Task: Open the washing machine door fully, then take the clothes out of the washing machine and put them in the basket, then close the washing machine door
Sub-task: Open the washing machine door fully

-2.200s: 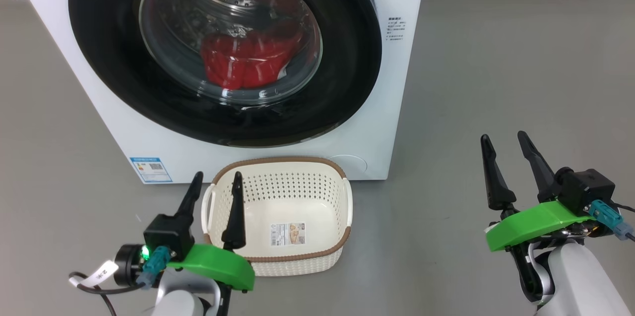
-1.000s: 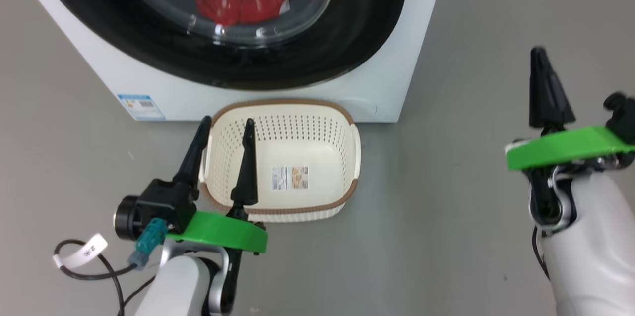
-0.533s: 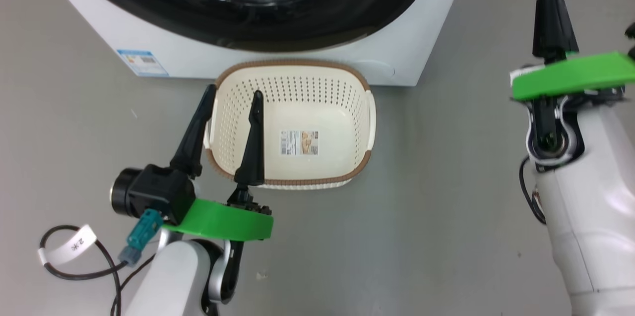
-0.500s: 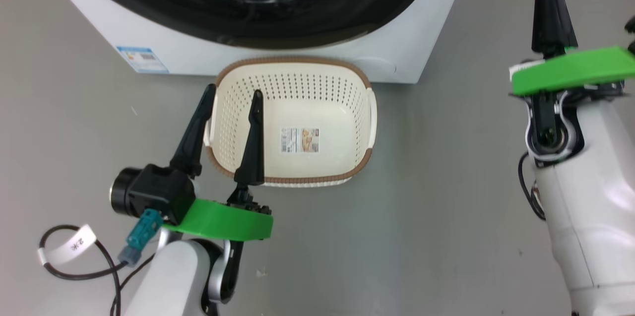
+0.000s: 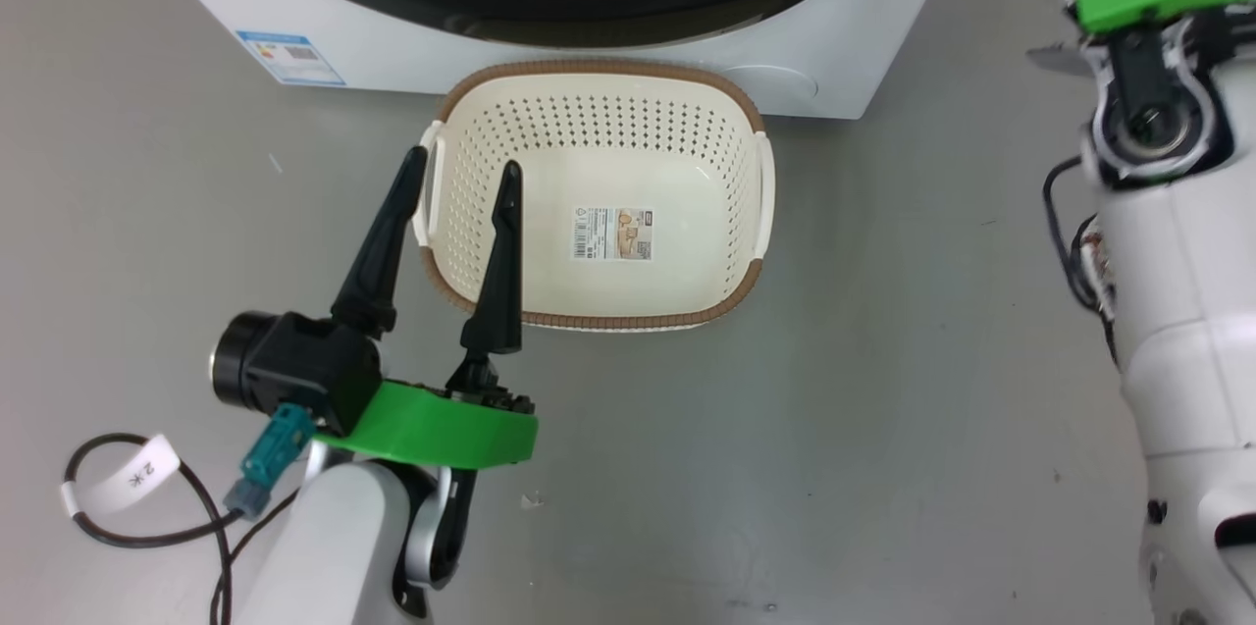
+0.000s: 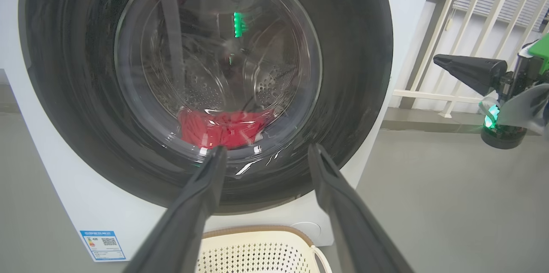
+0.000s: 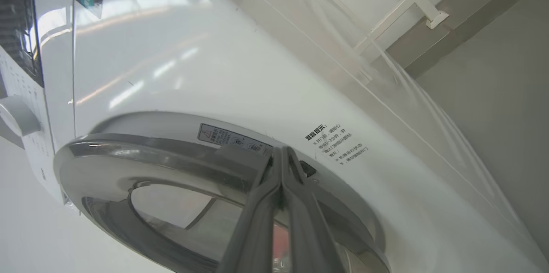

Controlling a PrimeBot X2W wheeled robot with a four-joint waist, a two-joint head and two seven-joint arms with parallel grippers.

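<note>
The smooth grey floor (image 5: 883, 360) carries everything. On it, at 12 o'clock in the head view, stands the big white boxy front-loading washing machine (image 6: 51, 196). Its large round glossy black door (image 6: 351, 71), with a bulging clear glass window, lies closed against the front.

Just in front of the machine's base, towards 6 o'clock from the door, sits the small cream-white perforated plastic basket (image 5: 599, 115) with a brown woven-look rim. It has nothing in it but a label sticker (image 5: 613, 233) on its bottom.

The bright red soft clothes (image 6: 221, 129) lie inside the drum, heaped at 6 o'clock behind the glass.

The left gripper (image 5: 463, 162) sits at 8 o'clock in the head view. Its jaws are spread as wide as they go and hold nothing; one dark finger crosses the basket's near-left rim and the other's tip reaches its left handle.

The right gripper (image 7: 282, 153) is at 2 o'clock. Its jaws are pressed together on nothing and point at the door's outer edge. In the left wrist view it is apart from the machine, at 3 o'clock.

A small blue label sticker (image 5: 289, 56) marks the machine's lower front at 11 o'clock from the basket.
</note>
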